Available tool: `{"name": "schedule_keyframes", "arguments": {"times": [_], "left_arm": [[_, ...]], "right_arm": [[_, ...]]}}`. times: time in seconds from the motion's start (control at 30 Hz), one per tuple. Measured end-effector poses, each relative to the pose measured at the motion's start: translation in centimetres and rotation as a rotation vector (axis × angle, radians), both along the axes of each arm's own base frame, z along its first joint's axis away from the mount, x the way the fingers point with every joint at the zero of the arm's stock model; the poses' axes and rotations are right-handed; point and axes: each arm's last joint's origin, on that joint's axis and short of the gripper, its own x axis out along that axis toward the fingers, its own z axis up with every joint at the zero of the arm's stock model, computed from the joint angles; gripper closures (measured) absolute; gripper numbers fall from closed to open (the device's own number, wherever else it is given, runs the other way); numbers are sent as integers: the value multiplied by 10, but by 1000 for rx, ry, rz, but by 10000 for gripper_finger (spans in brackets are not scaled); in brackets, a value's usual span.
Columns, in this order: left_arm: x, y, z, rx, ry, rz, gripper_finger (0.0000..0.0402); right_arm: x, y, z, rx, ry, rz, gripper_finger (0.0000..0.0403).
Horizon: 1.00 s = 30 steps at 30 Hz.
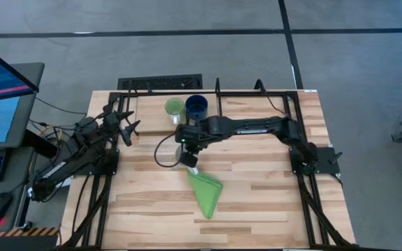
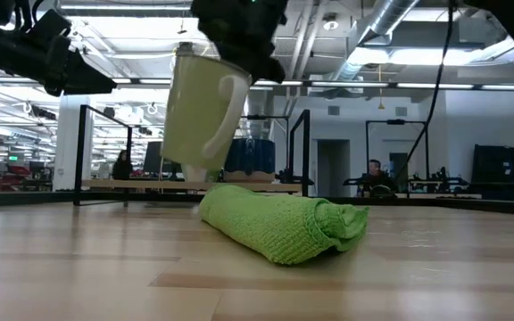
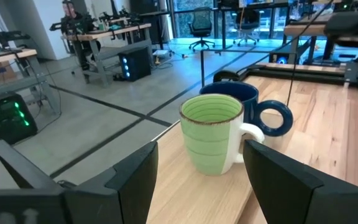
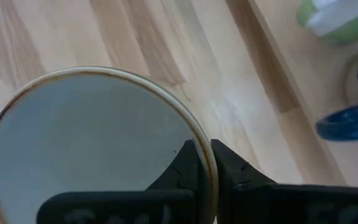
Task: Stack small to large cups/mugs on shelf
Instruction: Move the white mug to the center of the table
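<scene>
A light green mug [image 1: 174, 107] with a white handle and a dark blue mug [image 1: 196, 105] stand side by side on the shelf [image 1: 152, 111] at the table's far edge. My right gripper [image 1: 187, 148] is shut on a white mug [image 2: 199, 111], held in the air near the far end of a folded green cloth [image 2: 284, 223]. My left gripper [image 3: 197, 186] waits open at the table's left. It faces the green mug [image 3: 213, 134] and the blue mug [image 3: 247, 102] without touching them. My right gripper holds the white mug by its rim [image 4: 205, 163], next to the handle [image 2: 230, 98]. One finger [image 4: 185, 171] is inside the mug and one [image 4: 232, 171] outside. The fingers come from above, slanting down. The mug hangs below them, tilted and clear of the table.
The green cloth [image 1: 206, 192] lies on the table's middle, just near of the hanging mug. A black rod frame [image 2: 83, 152] rises around the shelf. A loose black cable [image 1: 160, 150] loops on the table left of the right gripper. Bare wood lies to the near left and right.
</scene>
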Motion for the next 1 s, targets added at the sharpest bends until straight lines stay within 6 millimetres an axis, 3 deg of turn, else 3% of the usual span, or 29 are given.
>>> {"name": "schedule_keyframes", "arguments": {"times": [0.3,0.67,0.83,1.0], "left_arm": [[0,0,0,-6,-1,0,173],[0,0,-1,-10,4,-1,173],[1,1,-1,-14,9,-2,173],[1,1,-1,-14,12,-1,173]], "right_arm": [[20,-11,-17,61,-2,1,374],[26,-20,-49,97,97,-9,374],[27,-21,-52,98,100,-9,372],[28,-21,-52,100,88,-8,323]]}}
